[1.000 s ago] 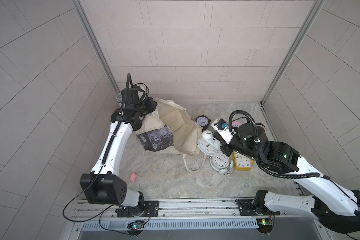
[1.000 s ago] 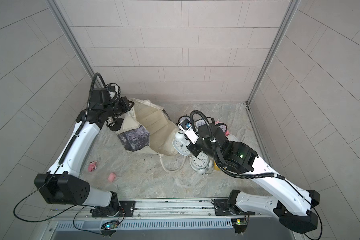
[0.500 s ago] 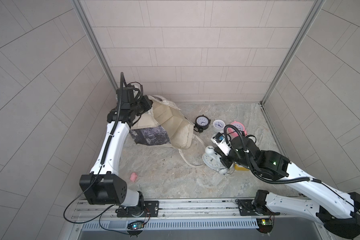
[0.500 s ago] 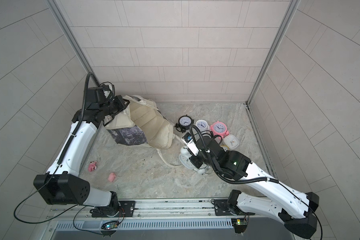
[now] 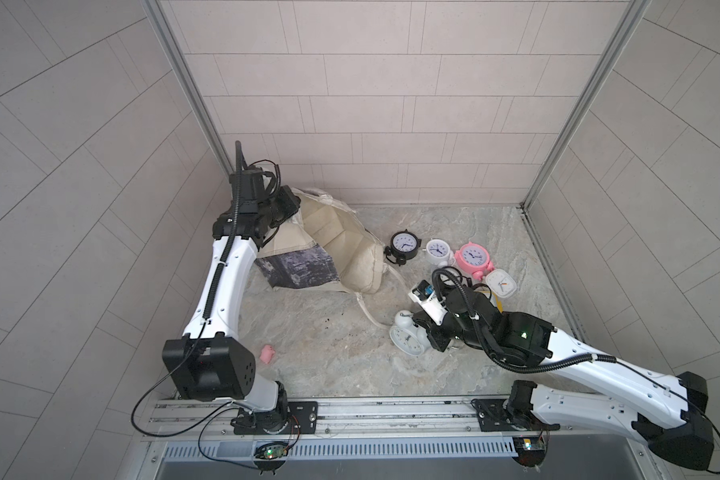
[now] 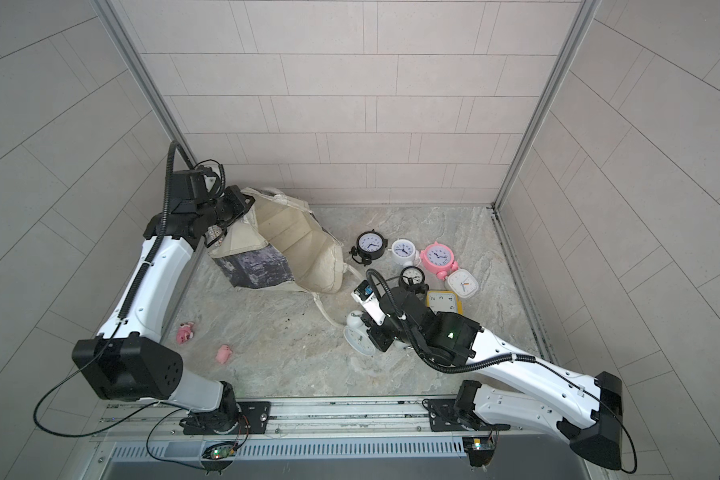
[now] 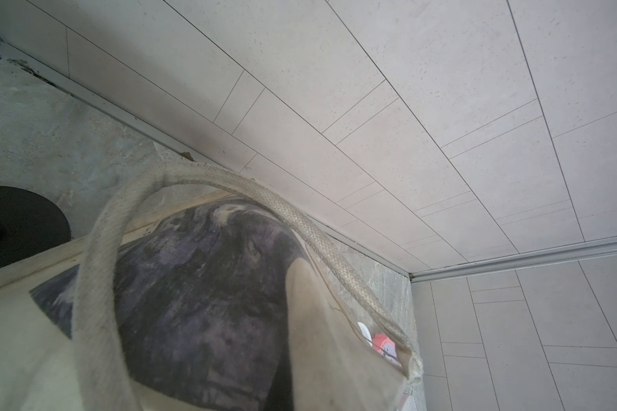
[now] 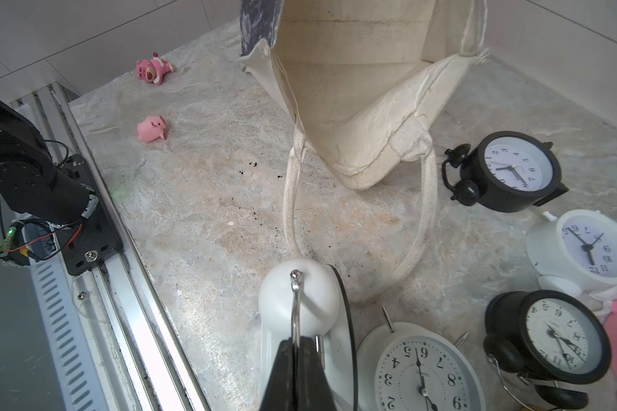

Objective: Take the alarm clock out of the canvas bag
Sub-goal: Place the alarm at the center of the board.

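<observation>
The cream canvas bag (image 5: 341,245) (image 6: 292,245) lies on its side at the back left, its mouth open toward the middle and its dark print facing the front. My left gripper (image 5: 287,204) (image 6: 241,203) is shut on the bag's back edge and holds it up. In the left wrist view the bag's cloth (image 7: 193,302) hides the jaws. A white twin-bell alarm clock (image 5: 406,343) (image 6: 356,338) (image 8: 300,302) stands on the floor outside the bag. My right gripper (image 8: 294,350) (image 5: 417,328) is shut on its metal handle.
Several other clocks crowd the right side: black (image 5: 404,245), white (image 5: 437,251), pink (image 5: 472,257), white square (image 5: 501,282), yellow (image 6: 443,301), and a second white one (image 8: 421,373) beside the held clock. The bag's handle loop (image 8: 417,220) trails near it. Two pink toys (image 6: 186,332) (image 6: 224,353) lie front left.
My right gripper has drawn the white clock away from the bag's mouth toward the front. The left gripper has pulled the bag back toward the left corner.
</observation>
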Controlling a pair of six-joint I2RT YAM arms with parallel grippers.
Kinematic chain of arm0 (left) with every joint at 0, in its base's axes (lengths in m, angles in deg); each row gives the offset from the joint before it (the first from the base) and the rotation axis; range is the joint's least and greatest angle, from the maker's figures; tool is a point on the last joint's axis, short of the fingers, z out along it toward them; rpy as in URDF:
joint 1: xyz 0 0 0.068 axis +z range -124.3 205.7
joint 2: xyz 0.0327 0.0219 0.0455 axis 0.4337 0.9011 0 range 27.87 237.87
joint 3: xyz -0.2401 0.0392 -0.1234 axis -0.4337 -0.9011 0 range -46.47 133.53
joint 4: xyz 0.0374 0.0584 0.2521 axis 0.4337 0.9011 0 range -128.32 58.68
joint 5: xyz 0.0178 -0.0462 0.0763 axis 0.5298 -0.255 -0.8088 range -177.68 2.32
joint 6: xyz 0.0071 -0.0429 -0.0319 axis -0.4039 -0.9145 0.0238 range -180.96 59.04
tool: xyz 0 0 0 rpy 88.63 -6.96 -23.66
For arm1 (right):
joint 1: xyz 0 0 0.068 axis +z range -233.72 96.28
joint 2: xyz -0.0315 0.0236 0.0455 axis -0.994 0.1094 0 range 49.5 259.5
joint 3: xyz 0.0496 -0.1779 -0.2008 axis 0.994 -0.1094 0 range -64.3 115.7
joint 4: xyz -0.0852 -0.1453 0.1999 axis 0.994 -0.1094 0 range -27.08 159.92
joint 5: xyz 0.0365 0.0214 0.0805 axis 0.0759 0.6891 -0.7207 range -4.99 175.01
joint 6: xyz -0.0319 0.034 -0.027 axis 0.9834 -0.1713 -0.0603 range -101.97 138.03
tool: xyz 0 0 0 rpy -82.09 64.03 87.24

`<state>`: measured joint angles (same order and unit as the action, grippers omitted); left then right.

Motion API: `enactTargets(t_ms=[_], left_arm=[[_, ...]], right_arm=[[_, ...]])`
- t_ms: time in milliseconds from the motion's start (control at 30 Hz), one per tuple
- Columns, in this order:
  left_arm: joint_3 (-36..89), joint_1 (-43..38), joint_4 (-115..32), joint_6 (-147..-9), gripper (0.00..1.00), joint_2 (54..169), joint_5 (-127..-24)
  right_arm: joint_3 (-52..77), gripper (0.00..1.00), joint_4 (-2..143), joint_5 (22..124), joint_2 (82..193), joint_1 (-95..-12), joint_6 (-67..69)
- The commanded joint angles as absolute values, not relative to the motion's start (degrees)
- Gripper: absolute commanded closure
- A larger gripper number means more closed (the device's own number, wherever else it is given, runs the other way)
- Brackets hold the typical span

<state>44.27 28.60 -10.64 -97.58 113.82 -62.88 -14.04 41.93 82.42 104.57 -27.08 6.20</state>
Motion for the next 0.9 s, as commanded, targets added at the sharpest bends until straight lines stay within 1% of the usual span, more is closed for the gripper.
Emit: enactTargets(t_ms=[0,267,600,700,867], left_arm=[[46.70,28.97,-13.54,-98.23,1.00,113.42,-62.28],[46.76,29.19,-13.45,-98.07,1.00,113.13,-61.75],[47.22,29.53,-13.10,-97.79,1.00,113.29,-61.09],[47.30,29.57,-13.10,-97.80,1.00,113.34,-60.96],[47.66,29.64,-13.01,-97.80,1.00,113.48,-60.71]], right_arm=[[-15.10,1.00,47.71,82.84,104.00,-26.76,2.74],[-20.46,1.00,48.40,88.88,103.38,-27.56,-1.45],[-24.69,1.00,45.68,92.32,101.64,-32.74,-5.75],[-26.00,1.00,44.78,91.61,100.99,-34.17,-7.30],[-30.17,1.00,45.84,89.16,98.27,-34.27,-10.35]])
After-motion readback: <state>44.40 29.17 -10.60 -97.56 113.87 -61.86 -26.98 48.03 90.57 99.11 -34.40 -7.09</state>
